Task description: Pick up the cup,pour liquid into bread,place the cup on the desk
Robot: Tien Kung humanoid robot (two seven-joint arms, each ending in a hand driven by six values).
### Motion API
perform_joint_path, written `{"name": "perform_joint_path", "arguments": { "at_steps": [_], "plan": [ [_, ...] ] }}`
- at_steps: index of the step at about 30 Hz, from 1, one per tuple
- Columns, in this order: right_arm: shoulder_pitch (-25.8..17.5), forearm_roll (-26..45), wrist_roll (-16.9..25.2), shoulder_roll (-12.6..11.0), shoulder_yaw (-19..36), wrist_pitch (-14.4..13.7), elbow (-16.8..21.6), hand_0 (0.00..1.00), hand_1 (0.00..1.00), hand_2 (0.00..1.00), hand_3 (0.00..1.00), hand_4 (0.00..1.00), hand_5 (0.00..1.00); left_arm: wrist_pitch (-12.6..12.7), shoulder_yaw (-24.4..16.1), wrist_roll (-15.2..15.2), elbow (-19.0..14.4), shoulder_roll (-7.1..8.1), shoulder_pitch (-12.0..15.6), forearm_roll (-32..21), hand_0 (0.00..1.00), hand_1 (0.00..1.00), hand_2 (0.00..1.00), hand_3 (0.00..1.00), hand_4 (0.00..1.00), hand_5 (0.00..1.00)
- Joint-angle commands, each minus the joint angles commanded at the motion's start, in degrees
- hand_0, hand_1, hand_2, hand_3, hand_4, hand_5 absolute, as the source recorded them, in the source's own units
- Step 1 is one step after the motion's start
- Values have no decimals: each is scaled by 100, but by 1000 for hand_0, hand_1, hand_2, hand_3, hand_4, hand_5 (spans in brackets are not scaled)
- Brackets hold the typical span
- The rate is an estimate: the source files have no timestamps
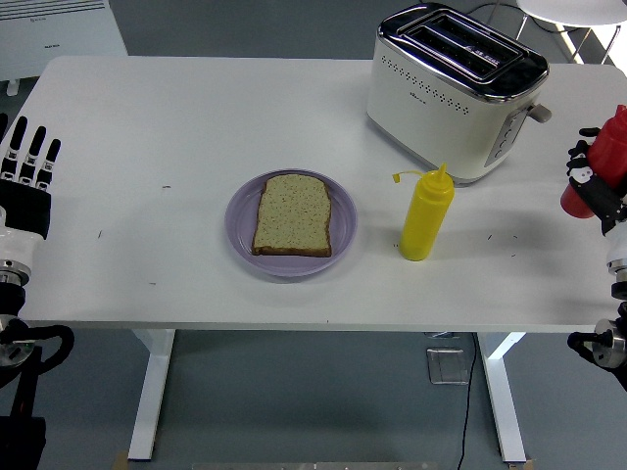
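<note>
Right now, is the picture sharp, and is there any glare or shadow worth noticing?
Head view: sharp throughout, evenly lit. The toaster shows bright reflections on its chrome top. The yellow bottle and purple plate cast only faint, soft shadows on the white table. The red bottle in the right hand is cropped at the edge.

The white table (196, 117) carries a purple plate (241, 217), yellow squeeze bottle (426, 215) and toaster (453, 88).
</note>
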Motion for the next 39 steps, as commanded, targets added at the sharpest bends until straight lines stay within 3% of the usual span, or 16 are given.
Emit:
{"name": "perform_joint_path", "arguments": {
  "at_steps": [5, 14, 38, 39],
  "plan": [
    [23, 155, 0, 95, -190, -171, -303, 256, 295, 368, 472, 442, 99, 0, -4, 0, 12, -7, -2, 2, 804, 780, 805, 727, 478, 998],
    [106, 408, 0, 261, -412, -217, -650, 259, 296, 371, 473, 444, 114, -3, 7, 2, 24, -12, -11, 2, 804, 779, 805, 727, 478, 998],
    [287, 593, 0, 461, -706, -189, -1015, 268, 302, 377, 473, 455, 176, -3, -8, -2, 27, -16, -13, 4, 804, 779, 804, 727, 478, 998],
    [285, 594, 0, 460, -705, -191, -1024, 318, 329, 390, 475, 459, 190, -2, -13, -2, 26, -15, -12, 5, 804, 778, 804, 728, 478, 998]
  ]
}}
